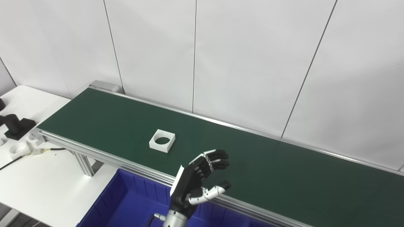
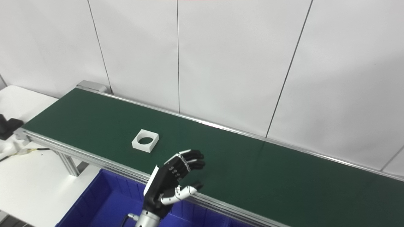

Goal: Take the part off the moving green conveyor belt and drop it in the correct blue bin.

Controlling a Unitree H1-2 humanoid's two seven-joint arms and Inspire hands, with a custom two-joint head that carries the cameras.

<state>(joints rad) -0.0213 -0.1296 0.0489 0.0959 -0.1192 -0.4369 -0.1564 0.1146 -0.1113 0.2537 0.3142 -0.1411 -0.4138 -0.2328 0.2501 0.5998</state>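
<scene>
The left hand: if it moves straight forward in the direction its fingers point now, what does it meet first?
Probably only bare green belt: the left hand points right, away from the white part. Depth is unclear.

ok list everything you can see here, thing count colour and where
part: one, white square block with a round hole, lying flat on the belt, beyond and left of the hand
conveyor belt: one, dark green with silver rails, running from far left to near right
bin: one in view, blue, below the belt's near rail at the bottom edge
side table: one, white, left of the belt
black fixture: one, black, on the side table at the left edge
cable: one, black with a pale connector, on the side table beside the belt's end
wall: white panels behind the belt
left hand: one, black and white, open, raised over the belt's near rail, apart from the part
</scene>
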